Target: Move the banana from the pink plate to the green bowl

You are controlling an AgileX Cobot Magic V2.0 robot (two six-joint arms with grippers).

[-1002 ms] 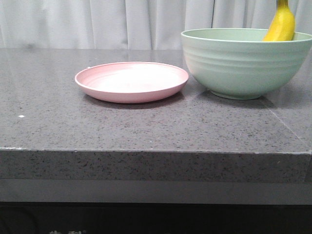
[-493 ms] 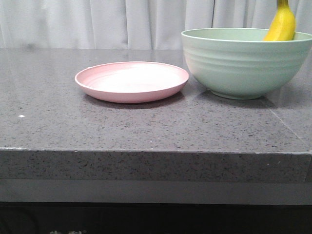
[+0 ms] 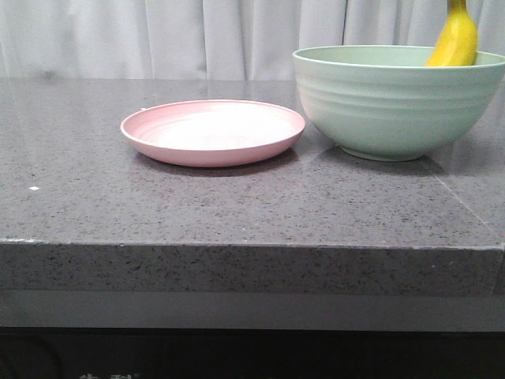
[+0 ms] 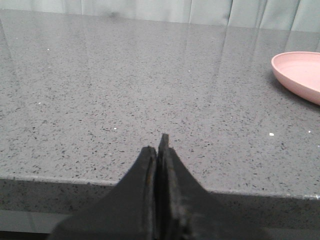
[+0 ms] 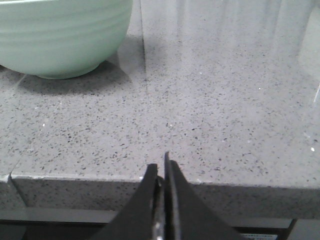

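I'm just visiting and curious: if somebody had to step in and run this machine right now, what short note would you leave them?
Left pincer: shut, holding nothing, back at the near edge of the stone table.
Right pincer: shut, holding nothing, also at the near edge.
Banana: standing in the green bowl, leaning against its far right rim, top sticking out.
Pink plate: nothing on it, just left of the bowl.
Done: the banana is off the plate and in the bowl.
Left: nothing that shows; perhaps only check that the banana stays put.
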